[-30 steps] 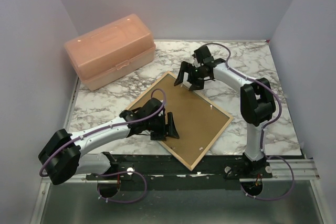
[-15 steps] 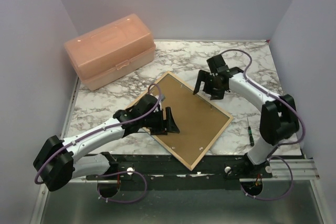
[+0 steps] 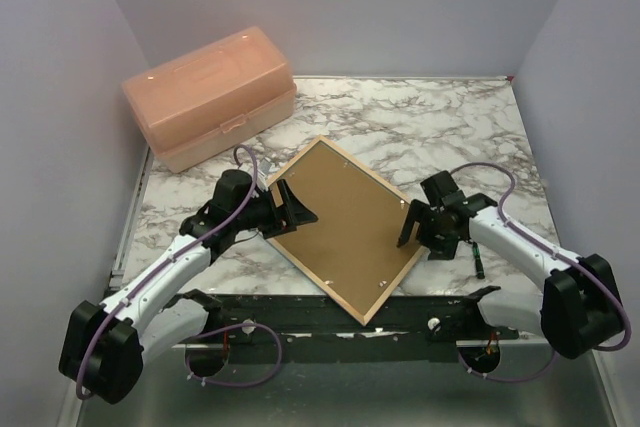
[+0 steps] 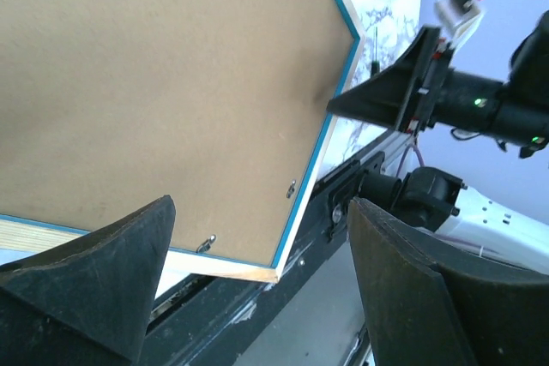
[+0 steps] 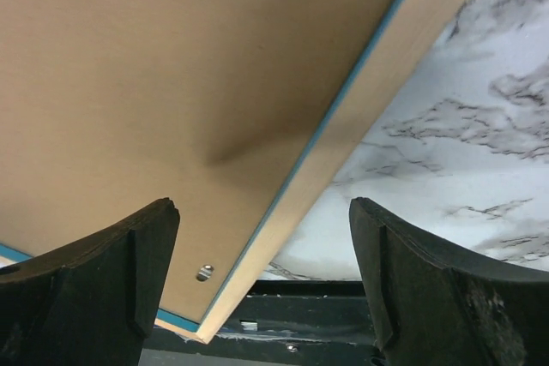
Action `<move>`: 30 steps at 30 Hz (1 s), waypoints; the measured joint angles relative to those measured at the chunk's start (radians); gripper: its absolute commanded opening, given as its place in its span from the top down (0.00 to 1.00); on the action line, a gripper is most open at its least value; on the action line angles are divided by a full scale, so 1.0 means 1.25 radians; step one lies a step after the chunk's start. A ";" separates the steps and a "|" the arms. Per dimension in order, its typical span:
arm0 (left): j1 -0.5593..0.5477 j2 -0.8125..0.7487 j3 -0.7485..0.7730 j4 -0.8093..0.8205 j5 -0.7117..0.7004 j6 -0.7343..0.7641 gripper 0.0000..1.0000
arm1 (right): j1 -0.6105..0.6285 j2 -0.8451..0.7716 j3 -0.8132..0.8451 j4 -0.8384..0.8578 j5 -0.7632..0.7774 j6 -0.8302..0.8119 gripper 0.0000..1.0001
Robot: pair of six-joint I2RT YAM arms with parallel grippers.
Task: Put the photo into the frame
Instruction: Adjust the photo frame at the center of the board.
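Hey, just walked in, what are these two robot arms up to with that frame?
The frame lies back up on the marble table, its brown backing board showing. The left hand hovers open at its left side and the right hand open by its right corner; neither grips anything. The photo is not visible.

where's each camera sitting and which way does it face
top external: fixed above and behind the arms, looking down at the marble table; both arms show, left gripper and right gripper flanking the frame.
left wrist: on the left arm, facing across the backing board towards the right arm; own fingers at bottom.
right wrist: on the right arm, facing down at the frame's edge and table; own fingers at bottom.
shared: all three see the frame lying back-up.
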 measured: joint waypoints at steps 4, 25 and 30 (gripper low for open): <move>0.038 -0.016 0.000 -0.001 0.006 0.013 0.17 | 0.004 0.030 -0.044 0.022 -0.015 0.013 0.26; 0.044 -0.030 0.049 -0.143 -0.070 0.098 0.18 | 0.010 0.258 0.118 0.096 0.001 -0.033 0.99; 0.044 -0.063 0.067 -0.214 -0.128 0.137 0.18 | 0.002 0.303 0.175 0.102 0.056 -0.091 0.99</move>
